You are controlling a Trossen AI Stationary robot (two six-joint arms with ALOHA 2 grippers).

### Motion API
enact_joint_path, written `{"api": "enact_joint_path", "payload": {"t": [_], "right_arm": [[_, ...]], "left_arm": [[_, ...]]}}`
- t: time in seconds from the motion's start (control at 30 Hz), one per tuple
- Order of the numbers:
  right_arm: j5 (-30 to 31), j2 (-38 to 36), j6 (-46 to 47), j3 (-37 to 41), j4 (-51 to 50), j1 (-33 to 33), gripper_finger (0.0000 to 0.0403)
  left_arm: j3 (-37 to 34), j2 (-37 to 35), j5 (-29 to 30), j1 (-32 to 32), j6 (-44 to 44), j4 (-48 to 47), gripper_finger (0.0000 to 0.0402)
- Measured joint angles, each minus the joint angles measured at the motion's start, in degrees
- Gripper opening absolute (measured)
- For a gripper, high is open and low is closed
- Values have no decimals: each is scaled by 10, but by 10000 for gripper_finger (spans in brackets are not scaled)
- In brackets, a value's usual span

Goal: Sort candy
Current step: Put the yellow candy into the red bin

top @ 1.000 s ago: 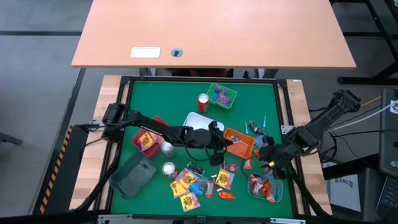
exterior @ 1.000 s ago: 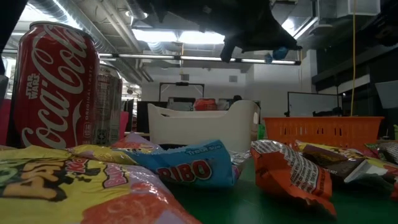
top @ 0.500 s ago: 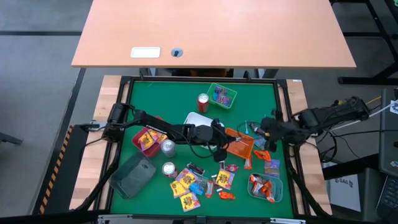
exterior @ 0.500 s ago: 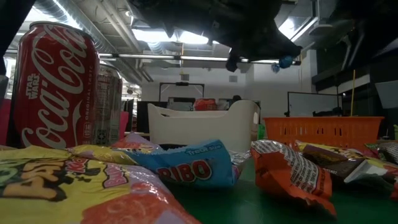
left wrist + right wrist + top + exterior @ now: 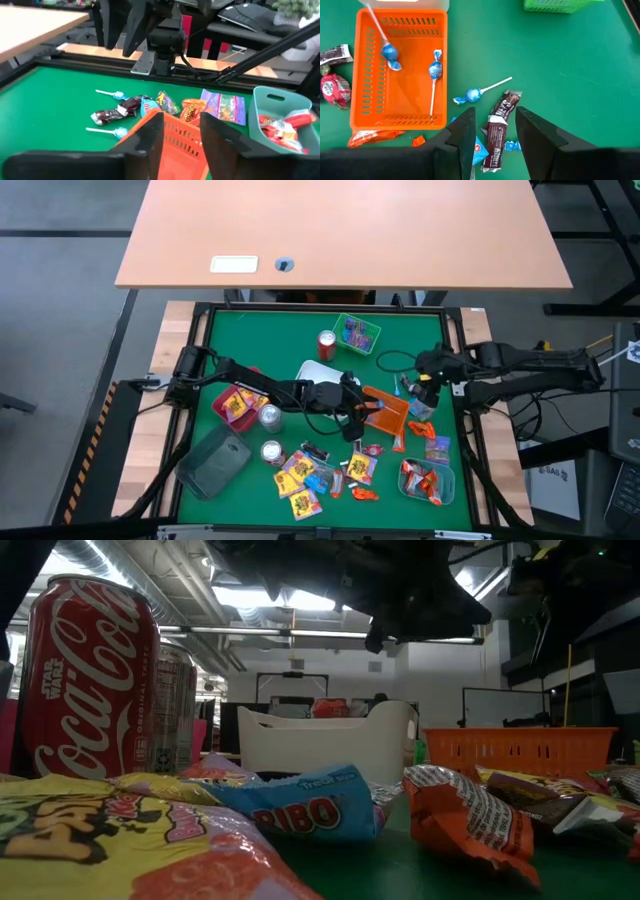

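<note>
1. As the left gripper [image 5: 182, 137] hung over the near rim of the orange basket [image 5: 385, 411], its fingers stood parted with nothing between them.
2. The right gripper [image 5: 492, 131] was likewise spread and empty, poised above a dark bar [image 5: 496, 142] lying on the green mat [image 5: 260, 345].
3. Inside the orange basket lay two blue lollipops [image 5: 435, 70]; a third lollipop [image 5: 475, 94] rested on the mat just beside the dark bar.
4. Loose candy [image 5: 310, 475] was scattered across the mat's front, yellow packets among it.
5. A teal tray [image 5: 428, 483] at the front right held red and orange pieces, and a green basket [image 5: 357, 333] at the rear held purple packets.
6. A red can [image 5: 326, 343] stood near a white tray [image 5: 318, 373].
</note>
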State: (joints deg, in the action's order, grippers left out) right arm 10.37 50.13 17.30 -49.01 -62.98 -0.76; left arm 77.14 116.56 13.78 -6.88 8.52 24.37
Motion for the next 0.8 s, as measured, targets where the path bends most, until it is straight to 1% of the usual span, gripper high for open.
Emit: {"api": "enact_joint_path", "payload": {"t": [0.07,0.17,0.3,0.43,0.57,0.67,0.8], "right_arm": [[-9,0,-1,0,0,-5,136],[-10,0,0,0,-1,-4,136],[-10,0,0,0,0,-4,136],[-10,0,0,0,1,-4,136],[-10,0,0,0,1,-4,136],[-11,0,0,0,2,-4,136],[-14,0,0,0,3,-4,136]], "left_arm": [[0,-11,-10,-3,-12,-20,132],[0,-42,-53,-7,-12,-73,143],[0,-82,-94,-22,31,-173,144],[0,-106,-113,-53,31,-264,144],[0,-109,-144,-90,29,-335,144],[0,-109,-151,-120,29,-384,144],[0,-109,-135,-154,29,-441,144]]}}
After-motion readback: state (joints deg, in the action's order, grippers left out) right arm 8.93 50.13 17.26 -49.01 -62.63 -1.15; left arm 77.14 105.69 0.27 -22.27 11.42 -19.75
